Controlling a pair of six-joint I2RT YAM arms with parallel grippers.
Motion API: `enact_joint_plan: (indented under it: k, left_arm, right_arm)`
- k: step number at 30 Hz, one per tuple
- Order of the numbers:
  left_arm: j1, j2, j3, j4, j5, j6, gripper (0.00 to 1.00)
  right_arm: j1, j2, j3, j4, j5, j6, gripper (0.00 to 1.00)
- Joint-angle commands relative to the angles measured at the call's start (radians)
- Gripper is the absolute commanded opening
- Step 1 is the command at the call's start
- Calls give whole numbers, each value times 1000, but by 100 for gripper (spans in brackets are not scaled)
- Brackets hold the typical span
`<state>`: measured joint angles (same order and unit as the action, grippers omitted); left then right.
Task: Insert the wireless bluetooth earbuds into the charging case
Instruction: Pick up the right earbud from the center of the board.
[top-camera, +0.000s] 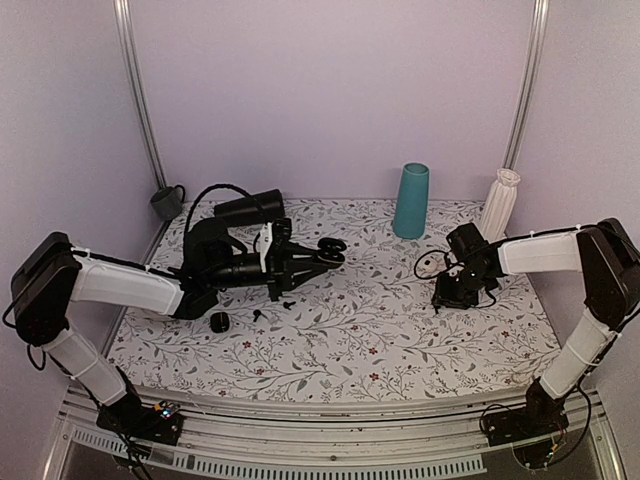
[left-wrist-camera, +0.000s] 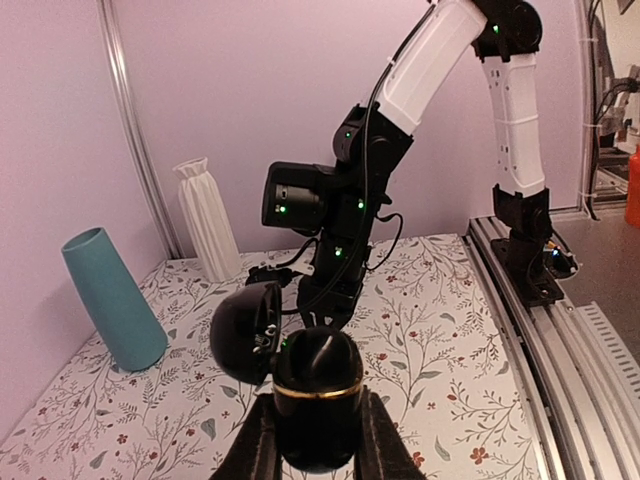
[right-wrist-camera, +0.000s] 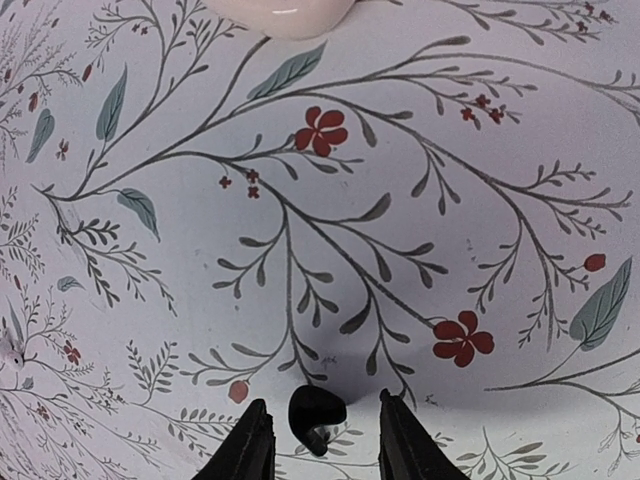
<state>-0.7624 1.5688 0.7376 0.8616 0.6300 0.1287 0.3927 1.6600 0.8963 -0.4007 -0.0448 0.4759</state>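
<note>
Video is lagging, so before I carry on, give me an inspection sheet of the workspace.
Surface: floral cloth, lying flat.
Job's things: black charging case, lid open, in left hand; black earbud between tips of right hand, not visibly gripped; small black pieces near left arm, too small to identify.
Clutter: teal vase, white ribbed vase, grey cup, along the back.
Hands: left hand shut on case; right hand open, straddling earbud.
Cables: black loop beside right wrist.
Surroundings: lilac walls, metal rails.
</note>
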Motion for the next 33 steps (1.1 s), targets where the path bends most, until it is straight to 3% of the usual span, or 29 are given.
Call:
enact_joint_plan:
  k: [1,33]
  left_arm:
    - [9,-26,-6,-3,-10,12,0]
    - [9,-29,-15,7,-18,9,0]
  right_arm:
    - [9,15,25,-11,-12,-19,37]
    - [35,53,63,-49,24,-29,35]
